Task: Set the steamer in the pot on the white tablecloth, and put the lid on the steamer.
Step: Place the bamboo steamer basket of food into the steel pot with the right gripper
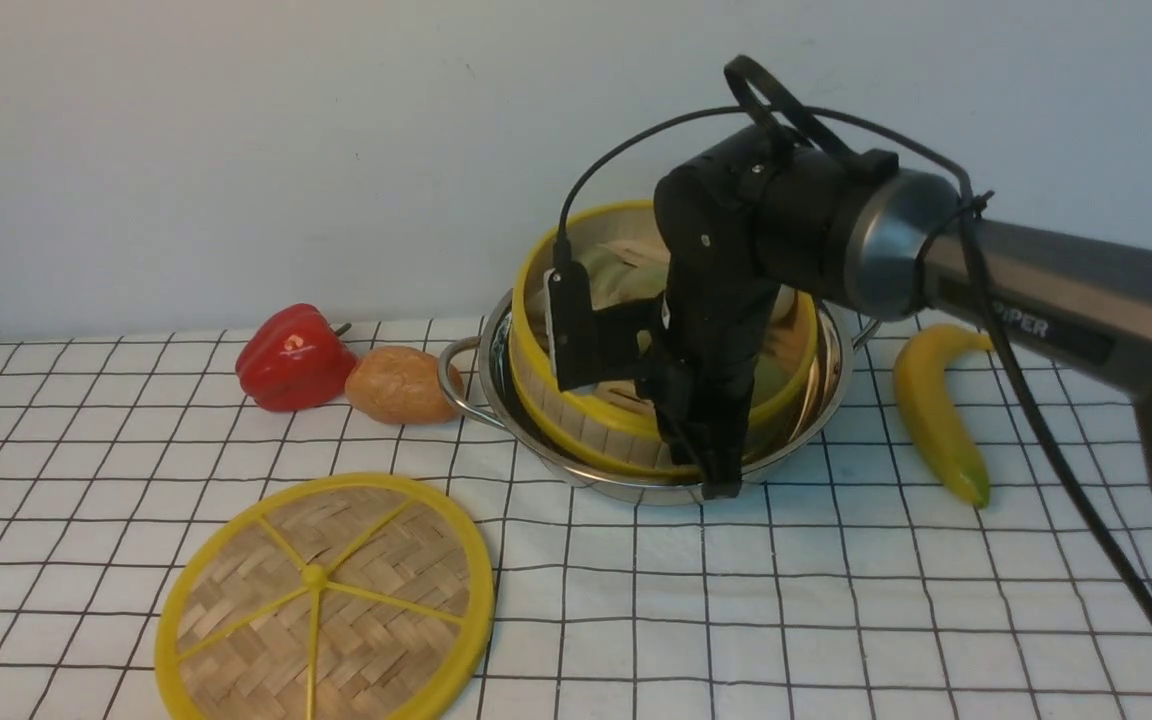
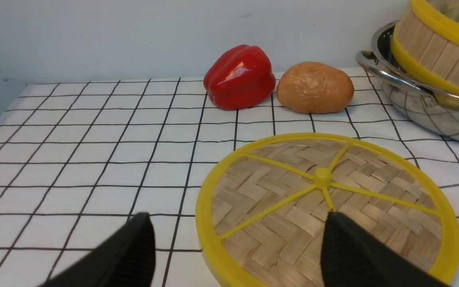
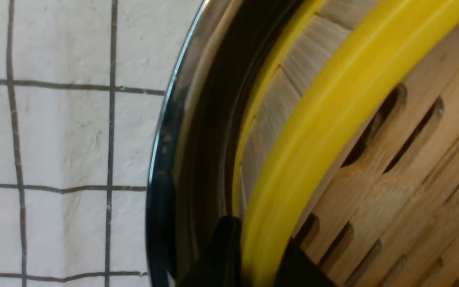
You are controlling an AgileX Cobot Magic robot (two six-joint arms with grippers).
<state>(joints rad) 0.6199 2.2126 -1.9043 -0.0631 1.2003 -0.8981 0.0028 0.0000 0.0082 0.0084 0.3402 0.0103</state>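
The steamer, a bamboo-slat basket with yellow rims, sits tilted in the shiny pot on the white tablecloth. Its near edge is low and its far rim is raised, with pale dumplings inside. My right gripper is shut on the steamer's near yellow rim. In the right wrist view the right gripper has one finger inside the steamer and one between it and the pot. The lid lies flat at the front left. My left gripper is open short of the lid.
A red bell pepper and a brown potato lie just left of the pot's handle. A yellow banana lies to the pot's right. A plain wall stands close behind the pot.
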